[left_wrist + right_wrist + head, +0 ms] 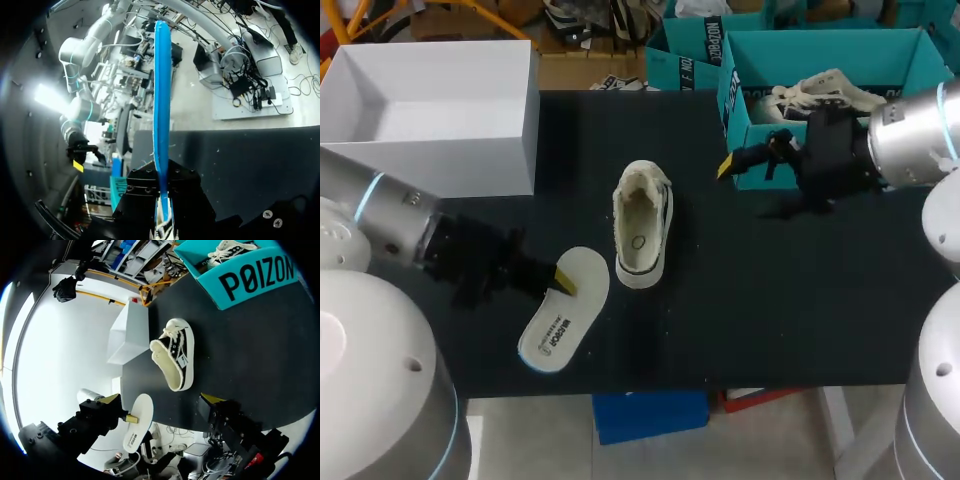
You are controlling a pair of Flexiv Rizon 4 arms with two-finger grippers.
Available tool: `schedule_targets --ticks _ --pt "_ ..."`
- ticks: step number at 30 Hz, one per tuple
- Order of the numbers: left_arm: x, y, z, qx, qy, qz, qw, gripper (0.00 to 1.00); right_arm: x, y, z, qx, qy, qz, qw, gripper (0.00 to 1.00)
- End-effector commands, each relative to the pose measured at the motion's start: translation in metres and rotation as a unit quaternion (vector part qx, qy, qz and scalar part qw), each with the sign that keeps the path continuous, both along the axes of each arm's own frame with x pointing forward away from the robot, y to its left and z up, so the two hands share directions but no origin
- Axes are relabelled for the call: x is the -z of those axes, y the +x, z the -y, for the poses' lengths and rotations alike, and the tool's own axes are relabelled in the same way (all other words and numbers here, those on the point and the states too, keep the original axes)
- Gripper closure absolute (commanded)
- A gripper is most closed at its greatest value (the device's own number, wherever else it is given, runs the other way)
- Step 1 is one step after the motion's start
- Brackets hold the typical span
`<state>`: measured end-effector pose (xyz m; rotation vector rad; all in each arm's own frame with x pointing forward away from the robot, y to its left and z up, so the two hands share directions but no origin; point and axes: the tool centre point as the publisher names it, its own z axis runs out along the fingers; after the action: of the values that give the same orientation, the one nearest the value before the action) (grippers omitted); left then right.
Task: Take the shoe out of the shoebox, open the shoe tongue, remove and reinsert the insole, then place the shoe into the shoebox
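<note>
Nearest the lens in the head view, the left arm [380,215] comes in from 9 o'clock. The left hand [562,281] pinches the insole [563,315] at its edge, near its far end. The insole shows its white face and sits at 7 o'clock from the shoe [642,225]; I cannot tell whether it touches the surface [770,300]. The shoe stands on its sole near the middle of the surface, opening up, running from 12 to 6 o'clock. An open white box [430,110] stands at 10 o'clock from the shoe. A teal box [820,95] holding a pale shoe [820,92] stands at 2 o'clock. The right hand [752,155], spread and holding nothing, hangs just beside the teal box's near corner.

From the left wrist, the insole [161,100] is seen edge-on with its blue underside showing. It is clamped between the left hand [162,197]'s black fingers and runs straight ahead of them. The dark surface [250,160] lies beyond it. The right arm [75,55] stands well off to one side.

From the right wrist, the right hand [161,399] has its yellow tips wide apart with nothing between them. The shoe [175,357] lies ahead of it, with the white box [130,332] farther on. The teal box [250,277] is off to the side of the shoe. The insole [137,427] hangs near one finger, with a yellow tip of the left hand [131,418] at its edge.
</note>
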<state>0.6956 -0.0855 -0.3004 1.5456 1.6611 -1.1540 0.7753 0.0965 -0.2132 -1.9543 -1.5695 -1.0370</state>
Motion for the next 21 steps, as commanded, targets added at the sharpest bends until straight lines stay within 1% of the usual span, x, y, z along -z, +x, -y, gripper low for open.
schedule_targets --ticks 1,4,6,11,21 --pt "-0.001 -0.002 0.001 0.01 0.007 -0.005 1.0 1.0 -0.009 -0.014 0.005 0.017 -0.005 0.011 1.0 0.0" --pt "0.001 -0.004 0.007 0.032 0.012 -0.012 0.999 1.0 -0.009 -0.014 0.005 0.017 -0.005 0.011 1.0 0.0" --pt "0.003 -0.001 0.01 0.039 0.02 -0.014 0.999 1.0 -0.009 -0.014 0.005 0.017 -0.005 0.011 1.0 0.0" --pt "0.014 0.016 0.02 0.042 0.036 -0.03 0.998 1.0 -0.009 -0.014 0.005 0.017 -0.005 0.011 1.0 0.0" --pt "0.032 0.057 0.041 0.047 0.051 -0.042 0.997 1.0 -0.009 -0.014 0.005 0.017 -0.005 0.011 1.0 0.0"
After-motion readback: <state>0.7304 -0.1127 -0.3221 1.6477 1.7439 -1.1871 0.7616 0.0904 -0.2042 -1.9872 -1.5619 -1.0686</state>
